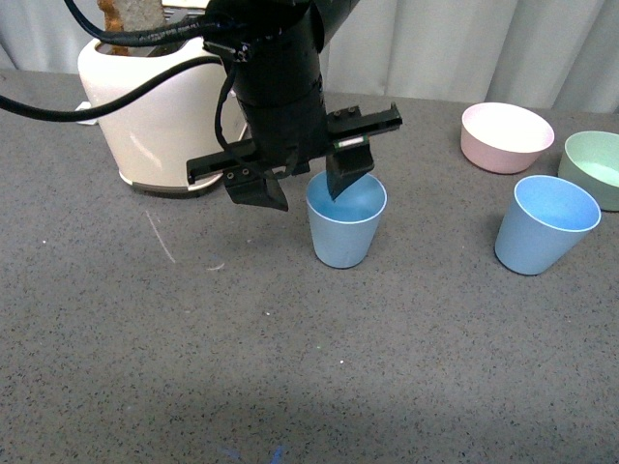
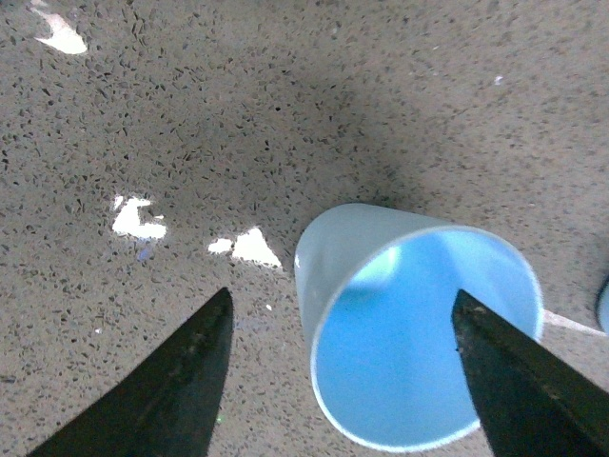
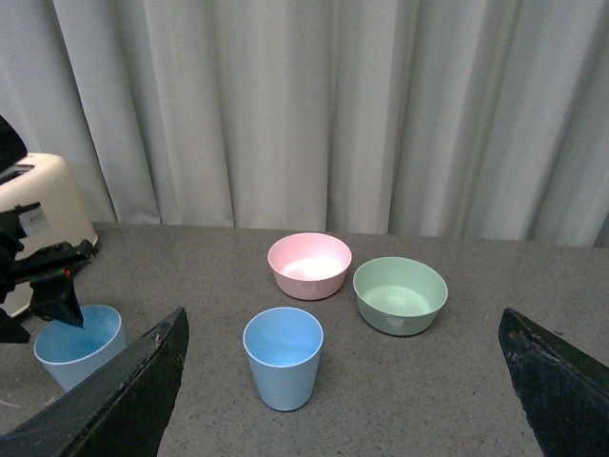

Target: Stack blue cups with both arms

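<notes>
Left gripper (image 1: 308, 201), released, straddles the rim of the blue cup (image 1: 345, 240) near the toaster (image 1: 155, 116); right gripper (image 3: 343, 319) also released.

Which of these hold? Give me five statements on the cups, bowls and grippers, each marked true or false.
1. The left gripper is open astride the rim of the centre blue cup. True.
2. The centre blue cup is nested in the other blue cup. False: they stand apart, both upright.
3. The pink bowl lies upside down. False: it stands mouth up beside the green bowl.
4. The right gripper is open and empty. True.
5. The toaster stands right of both bowls. False: it is at the far left.
</notes>
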`<state>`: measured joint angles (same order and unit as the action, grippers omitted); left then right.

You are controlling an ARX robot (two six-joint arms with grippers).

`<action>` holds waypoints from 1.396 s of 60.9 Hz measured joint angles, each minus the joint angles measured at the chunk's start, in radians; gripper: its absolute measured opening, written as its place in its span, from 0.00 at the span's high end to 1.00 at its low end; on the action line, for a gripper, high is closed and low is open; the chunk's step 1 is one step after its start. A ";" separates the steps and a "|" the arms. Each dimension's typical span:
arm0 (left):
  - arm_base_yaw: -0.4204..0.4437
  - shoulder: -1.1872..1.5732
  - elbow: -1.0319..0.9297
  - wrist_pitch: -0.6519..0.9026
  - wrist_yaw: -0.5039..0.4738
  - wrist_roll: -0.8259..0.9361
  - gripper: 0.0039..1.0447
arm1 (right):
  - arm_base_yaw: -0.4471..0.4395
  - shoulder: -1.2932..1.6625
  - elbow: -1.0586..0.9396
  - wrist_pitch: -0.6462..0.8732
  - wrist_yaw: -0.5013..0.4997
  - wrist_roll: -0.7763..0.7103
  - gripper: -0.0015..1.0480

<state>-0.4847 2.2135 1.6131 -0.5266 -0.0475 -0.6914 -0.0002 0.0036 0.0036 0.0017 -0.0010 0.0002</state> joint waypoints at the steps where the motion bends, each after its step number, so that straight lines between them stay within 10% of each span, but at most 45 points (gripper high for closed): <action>1: 0.000 -0.011 -0.004 0.003 0.000 -0.002 0.32 | 0.000 0.000 0.000 0.000 0.000 0.000 0.09; 13: 0.000 -0.051 -0.021 0.037 -0.026 0.019 0.05 | 0.000 0.000 0.000 0.000 0.000 0.000 0.09; 20: 0.012 -0.146 -0.364 0.632 -0.329 0.309 0.24 | 0.000 0.000 0.000 0.000 0.000 0.000 0.09; 36: 0.146 -0.431 -0.951 1.663 -0.284 0.640 0.65 | 0.000 0.000 0.000 0.000 -0.001 0.000 0.09; 47: 0.224 -0.594 -1.179 1.703 -0.211 0.669 0.96 | 0.000 0.000 0.000 0.000 0.000 0.000 0.09; 85: 0.389 -1.119 -1.526 1.518 -0.046 0.683 0.97 | 0.000 0.000 0.000 0.000 0.000 0.000 0.09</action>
<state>-0.0952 1.0946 0.0872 0.9913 -0.0937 -0.0082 -0.0002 0.0036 0.0036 0.0017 -0.0010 0.0002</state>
